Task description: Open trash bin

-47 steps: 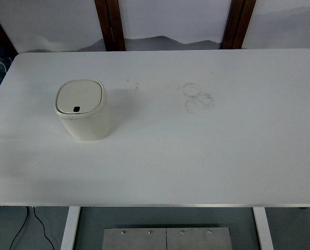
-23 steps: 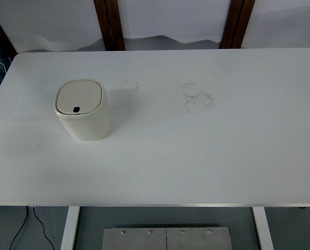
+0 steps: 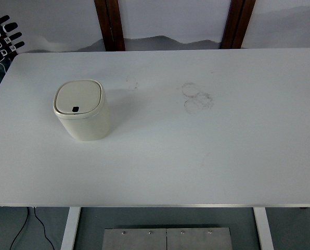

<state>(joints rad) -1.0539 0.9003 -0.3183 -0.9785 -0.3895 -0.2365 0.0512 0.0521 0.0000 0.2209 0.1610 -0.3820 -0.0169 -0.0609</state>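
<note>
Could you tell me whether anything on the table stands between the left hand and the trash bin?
Nothing visible does. The left hand is at the far left corner, and only bare table lies between it and the closed trash bin.

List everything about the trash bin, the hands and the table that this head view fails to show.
- Cream rounded-square plastic trash bin: its inside is hidden by the shut lid; its far side faces away from the camera.
- Black left hand: cut off by the picture's left edge, only the fingers and part of the palm show, so its pose is unclear.
- Right hand: not in view.
- White table: the near left and right corners are cut off by the picture's edges.
</note>
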